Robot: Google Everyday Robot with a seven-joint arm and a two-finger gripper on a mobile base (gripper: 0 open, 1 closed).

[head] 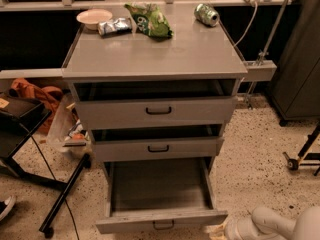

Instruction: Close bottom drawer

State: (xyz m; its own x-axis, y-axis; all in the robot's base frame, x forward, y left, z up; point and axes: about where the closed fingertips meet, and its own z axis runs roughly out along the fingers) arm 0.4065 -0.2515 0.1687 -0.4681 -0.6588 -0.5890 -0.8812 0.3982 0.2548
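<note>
Currently the bottom drawer (140,220) is sitting pulled out at lower centre; closing is all left. The gripper (216,230) is hovering at lower right beside its front corner, grip state indeterminable.

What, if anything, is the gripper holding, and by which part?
Cannot be told: the gripper sits at the right front corner of the bottom drawer.

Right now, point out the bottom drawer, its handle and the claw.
bottom drawer (130,221): camera view, on its grey front panel, left of centre.
handle (163,226): camera view, middle of the black pull.
claw (216,230): camera view, its tip, low right beside the drawer front.
</note>
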